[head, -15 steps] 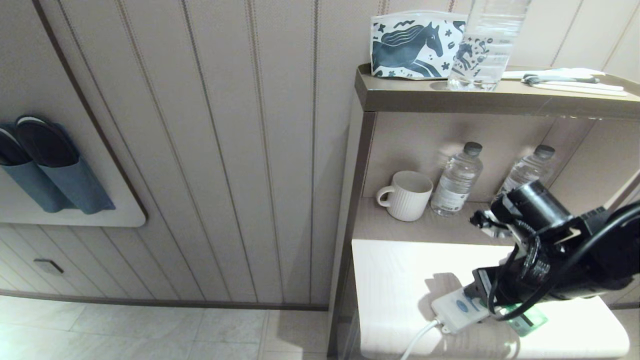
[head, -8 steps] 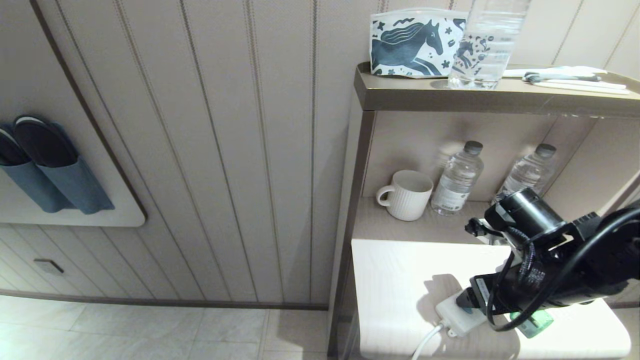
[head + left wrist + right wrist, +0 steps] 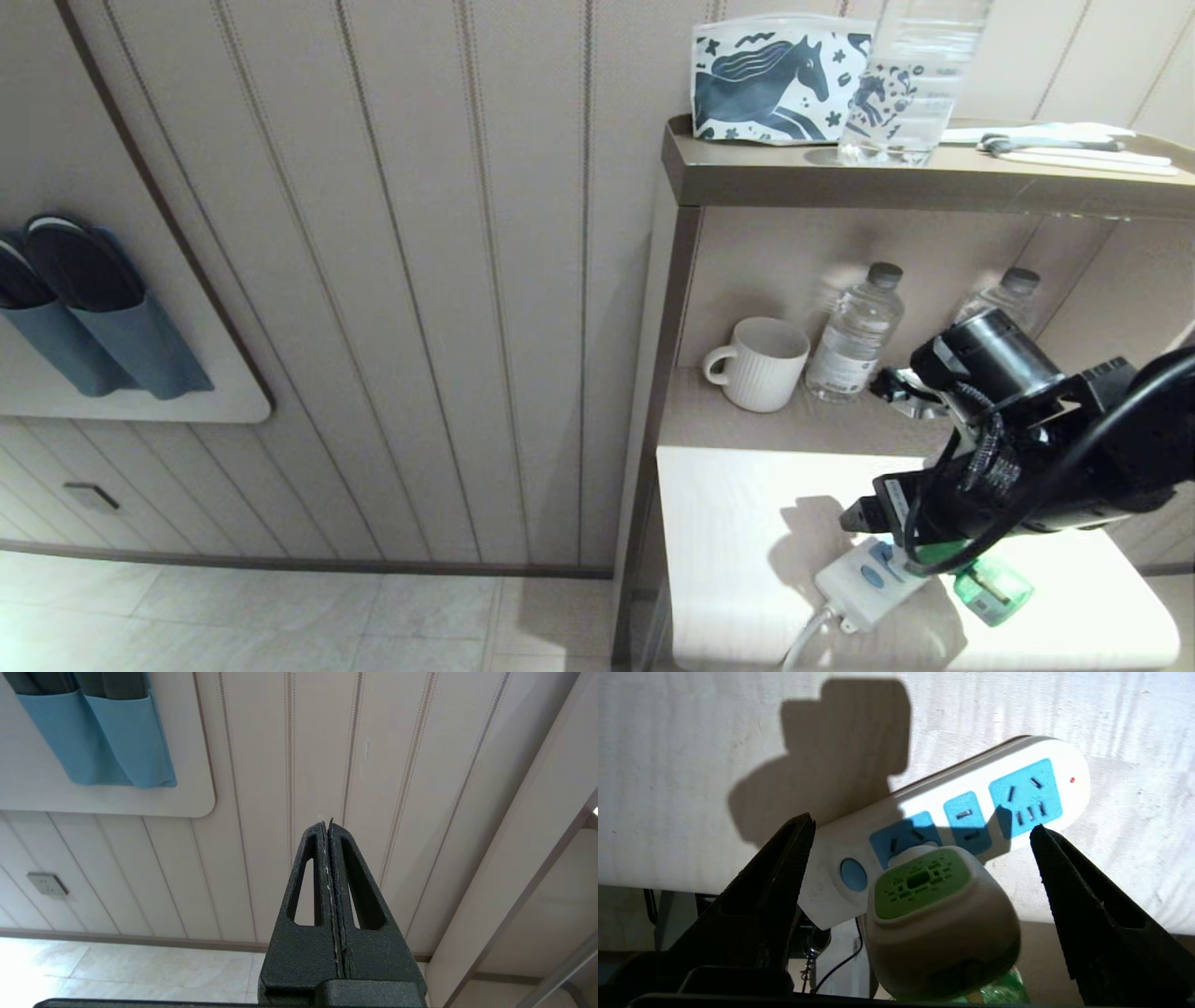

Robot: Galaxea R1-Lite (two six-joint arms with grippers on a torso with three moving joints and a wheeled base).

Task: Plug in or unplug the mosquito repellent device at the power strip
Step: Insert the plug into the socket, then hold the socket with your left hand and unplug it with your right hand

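A: Right wrist view: what was the right gripper doing?
B: Spread wide, fingers clear on both sides of the device, pinching nothing.
A: And the device?
B: Plugged into the strip, in the socket next to the blue button; from the head view, its green bottle stuck out toward four o'clock.
A: Left gripper?
B: Pressed together, facing the wall.

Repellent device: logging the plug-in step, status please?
Right pincer open, straddling the repellent device. Device seated in the power strip. Left pincer shut, parked. Nothing in the way.
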